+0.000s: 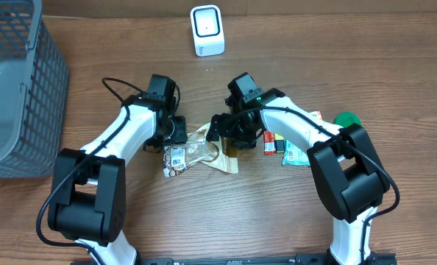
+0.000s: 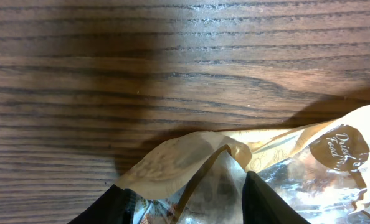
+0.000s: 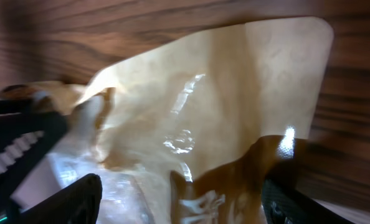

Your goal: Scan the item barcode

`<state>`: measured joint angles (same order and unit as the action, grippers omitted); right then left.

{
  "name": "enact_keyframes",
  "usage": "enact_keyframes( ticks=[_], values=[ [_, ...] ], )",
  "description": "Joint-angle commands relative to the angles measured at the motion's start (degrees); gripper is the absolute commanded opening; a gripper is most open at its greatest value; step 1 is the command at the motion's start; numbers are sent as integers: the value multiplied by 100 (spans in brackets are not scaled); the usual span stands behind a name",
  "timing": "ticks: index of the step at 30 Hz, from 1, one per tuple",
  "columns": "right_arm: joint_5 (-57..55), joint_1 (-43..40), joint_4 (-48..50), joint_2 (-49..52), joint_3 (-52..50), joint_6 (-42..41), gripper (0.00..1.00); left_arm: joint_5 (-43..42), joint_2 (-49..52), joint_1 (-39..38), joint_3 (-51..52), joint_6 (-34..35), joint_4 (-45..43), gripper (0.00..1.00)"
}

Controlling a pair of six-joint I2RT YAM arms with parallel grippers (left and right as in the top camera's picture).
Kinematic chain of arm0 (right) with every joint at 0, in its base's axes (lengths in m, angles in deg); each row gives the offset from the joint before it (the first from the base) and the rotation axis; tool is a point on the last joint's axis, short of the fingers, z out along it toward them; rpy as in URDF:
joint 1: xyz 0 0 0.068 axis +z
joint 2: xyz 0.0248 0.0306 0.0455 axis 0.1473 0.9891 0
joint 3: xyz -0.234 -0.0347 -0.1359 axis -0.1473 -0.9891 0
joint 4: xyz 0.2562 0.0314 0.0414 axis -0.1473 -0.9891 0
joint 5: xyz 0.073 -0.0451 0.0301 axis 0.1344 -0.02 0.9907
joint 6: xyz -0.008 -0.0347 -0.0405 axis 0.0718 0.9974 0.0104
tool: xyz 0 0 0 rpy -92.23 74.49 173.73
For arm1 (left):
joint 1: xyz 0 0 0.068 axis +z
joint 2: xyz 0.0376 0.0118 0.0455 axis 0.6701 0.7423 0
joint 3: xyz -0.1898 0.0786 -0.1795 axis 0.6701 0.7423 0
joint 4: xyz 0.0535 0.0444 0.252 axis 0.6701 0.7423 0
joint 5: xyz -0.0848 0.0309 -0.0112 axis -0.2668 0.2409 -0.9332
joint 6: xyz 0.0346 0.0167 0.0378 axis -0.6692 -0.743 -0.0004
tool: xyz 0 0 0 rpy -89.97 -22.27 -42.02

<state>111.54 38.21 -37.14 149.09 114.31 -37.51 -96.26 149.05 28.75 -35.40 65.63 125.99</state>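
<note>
Two arms meet on one pouch (image 1: 204, 154), which lies flat on the table (image 1: 277, 221) below the scanner (image 1: 207, 29). A basket (image 1: 27, 73) sits far left of the scanner, not in play.

The left gripper (image 1: 176, 140) is below-left of the scanner, at the pouch's left end. In the wrist view its fingers (image 2: 266, 205) sit on either side of a raised fold of the bag, pinching it as far as I can judge. A white printed label (image 1: 176, 159) lies face up just by that gripper. It's too small to tell if it's the barcode.

The right gripper (image 1: 224, 138), just below the scanner, hangs over the pouch's tan right half with jaws spread wide and nothing in them. A pile of other packets (image 1: 296, 151) is below-right of the scanner, close beside the pouch.

Step in hand, my guess: get a two-handed hold, then lift toward the scanner. To do it well:
- The right gripper should bite the tan edge, not the slick clear film.
- Pull the film taut so the code lies flat.
- Keep the fingers off the label.
- Turn the label to the scanner's face.
</note>
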Motion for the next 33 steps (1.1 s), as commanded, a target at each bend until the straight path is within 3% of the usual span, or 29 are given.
enact_keyframes(
  ticks=[1,16,19,24,28,33],
  values=[
    [625,20,192,166,-422,-173,82,98,221,-20,173,-48,9,40],
    [1351,302,988,166,-479,-260,68,96,223,-20,173,-50,-35,41],
    [1582,299,1062,166,-476,-122,61,98,221,-20,173,-50,-48,41],
    [1893,210,1115,166,-476,81,38,98,223,-20,173,-50,-85,41],
    [2673,94,1360,166,-476,481,37,101,223,-20,173,-50,-85,41],
    [2734,46,1491,166,-476,474,38,98,223,-20,173,-50,-85,41]
  ],
)
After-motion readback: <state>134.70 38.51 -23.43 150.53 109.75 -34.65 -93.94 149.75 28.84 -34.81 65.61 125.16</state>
